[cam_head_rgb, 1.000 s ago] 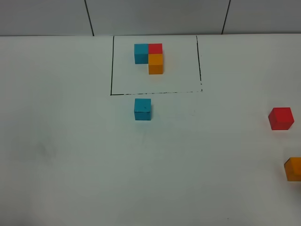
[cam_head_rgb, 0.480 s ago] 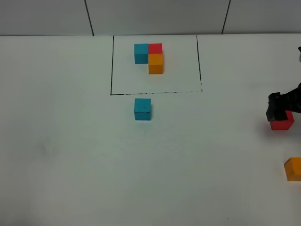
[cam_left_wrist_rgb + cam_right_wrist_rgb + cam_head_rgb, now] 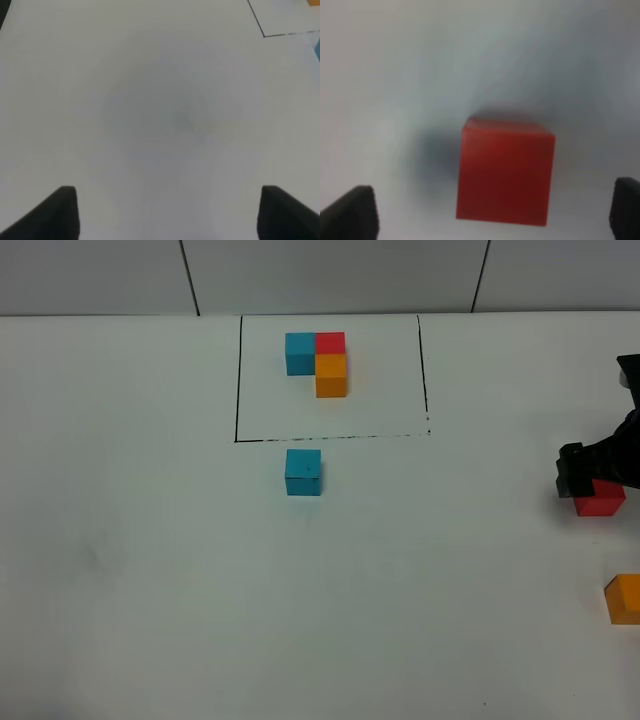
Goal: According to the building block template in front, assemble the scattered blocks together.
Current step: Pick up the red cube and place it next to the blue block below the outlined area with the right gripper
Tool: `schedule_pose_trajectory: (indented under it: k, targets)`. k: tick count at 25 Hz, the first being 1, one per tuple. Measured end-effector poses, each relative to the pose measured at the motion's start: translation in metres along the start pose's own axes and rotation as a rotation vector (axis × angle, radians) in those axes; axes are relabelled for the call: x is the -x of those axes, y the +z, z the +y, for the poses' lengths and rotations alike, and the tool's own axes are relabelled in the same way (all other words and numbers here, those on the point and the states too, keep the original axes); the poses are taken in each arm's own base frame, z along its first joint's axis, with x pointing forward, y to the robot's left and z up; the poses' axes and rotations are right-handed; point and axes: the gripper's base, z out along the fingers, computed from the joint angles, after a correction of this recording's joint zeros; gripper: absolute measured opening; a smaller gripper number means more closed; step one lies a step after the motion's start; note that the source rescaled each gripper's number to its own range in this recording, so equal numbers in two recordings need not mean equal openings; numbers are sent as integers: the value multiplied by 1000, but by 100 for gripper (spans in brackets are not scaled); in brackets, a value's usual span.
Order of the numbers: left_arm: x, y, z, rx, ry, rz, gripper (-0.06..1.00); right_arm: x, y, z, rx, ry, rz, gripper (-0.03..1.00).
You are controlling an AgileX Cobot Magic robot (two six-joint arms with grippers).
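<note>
The white table point(image 3: 150, 570) is carrying everything, and the single black drawn rectangle point(image 3: 237, 380) at its far side is fencing off the one building block template point(image 3: 318, 362), so I'm guessing it's sitting there purely as the reference L: blue, red right beside it, orange tucked against the red on the near side. Your right end effector point(image 3: 598, 478) is hanging over the red block point(image 3: 505, 170) out by the right edge of the table. The wrist view is showing both fingers standing wide of the cube's sides with table visible in between, so it's released and grasping nothing yet, just straddling for a pick. Your left end effector point(image 3: 170, 215) is parked over bare table, fingers spread and empty, presumably keeping out of the way. Of the scattered blocks, the teal-blue block point(image 3: 303, 472) is sitting just in front of the rectangle's near line, likely as the anchor the others are joining, and the orange block point(image 3: 624, 600) is waiting nearer the camera than the red, half cut off at the right edge. Counting up: three loose cubes, three joined ones, so two of each colour, plus two end effectors.
</note>
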Motion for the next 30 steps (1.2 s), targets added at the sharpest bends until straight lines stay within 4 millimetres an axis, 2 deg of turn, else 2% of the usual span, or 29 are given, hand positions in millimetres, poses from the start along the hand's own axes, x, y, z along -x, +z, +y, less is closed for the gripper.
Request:
schedule_pose_trajectory:
  k: [5, 11, 13, 14, 16, 17, 19, 23, 26, 28, 30]
  targets:
    - [0, 0, 0, 0, 0, 0, 67, 0, 10, 0, -2, 1, -3, 75]
    - [0, 0, 0, 0, 0, 0, 67, -3, 24, 0, 4, 5, 33, 69]
    - [0, 0, 0, 0, 0, 0, 67, -3, 24, 0, 4, 7, 35, 65]
    - [0, 0, 0, 0, 0, 0, 67, -3, 24, 0, 4, 7, 34, 60]
    - [0, 0, 0, 0, 0, 0, 67, -3, 25, 0, 4, 8, 35, 43]
    - [0, 0, 0, 0, 0, 0, 67, -3, 25, 0, 4, 9, 35, 31]
    - [0, 0, 0, 0, 0, 0, 67, -4, 25, 0, 5, 9, 38, 0]
    - [0, 0, 0, 0, 0, 0, 67, 2, 20, 1, 5, -23, 42, 2]
    - [0, 0, 0, 0, 0, 0, 67, 18, 0, 17, -13, -235, 6, 2]
    - [0, 0, 0, 0, 0, 0, 67, 28, -15, 39, -26, -515, -13, 2]
    - [0, 0, 0, 0, 0, 0, 67, 35, -26, 69, -10, -796, -14, 2]
